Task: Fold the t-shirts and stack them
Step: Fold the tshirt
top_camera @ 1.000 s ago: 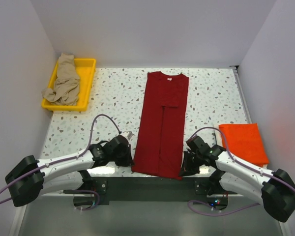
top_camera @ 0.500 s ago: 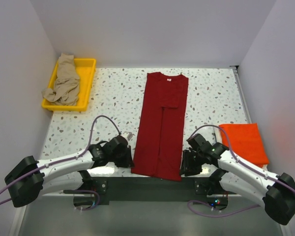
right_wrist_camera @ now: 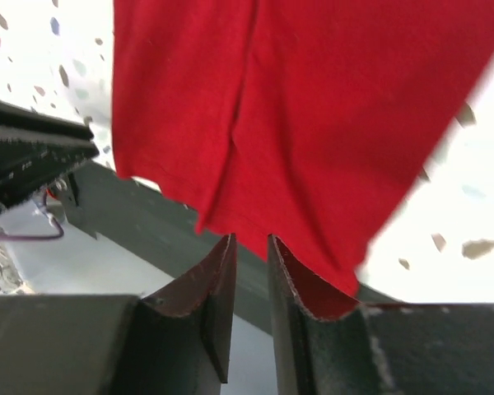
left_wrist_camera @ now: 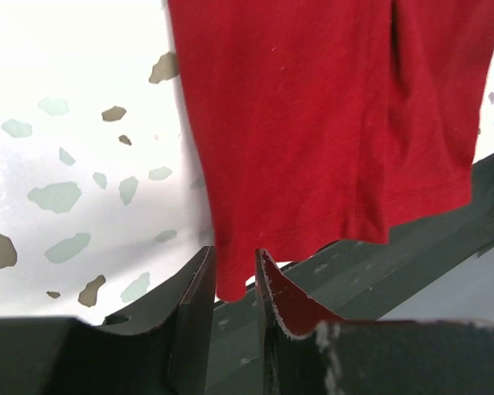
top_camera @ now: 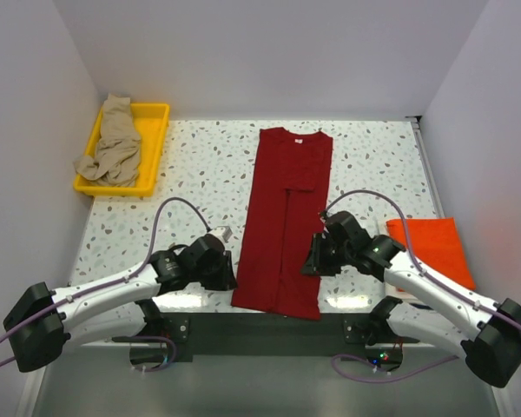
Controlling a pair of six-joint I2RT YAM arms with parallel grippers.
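The dark red t-shirt lies flat down the middle of the table, folded into a long strip, its hem over the near edge. My left gripper is at the hem's left corner. In the left wrist view the jaws stand close together with that corner of the shirt between them. My right gripper hovers at the shirt's right edge, a little up from the hem. In the right wrist view its jaws are nearly together and empty, and the shirt lies beyond the tips. No white shirt is in view.
The orange t-shirt lies folded at the right edge of the table. The tan t-shirt is crumpled in the yellow tray at the back left. A dark rail runs along the table's near edge.
My right gripper has moved up and left from the hem's right corner to the shirt's right edge. My left gripper has risen slightly. The shirt has not visibly moved.
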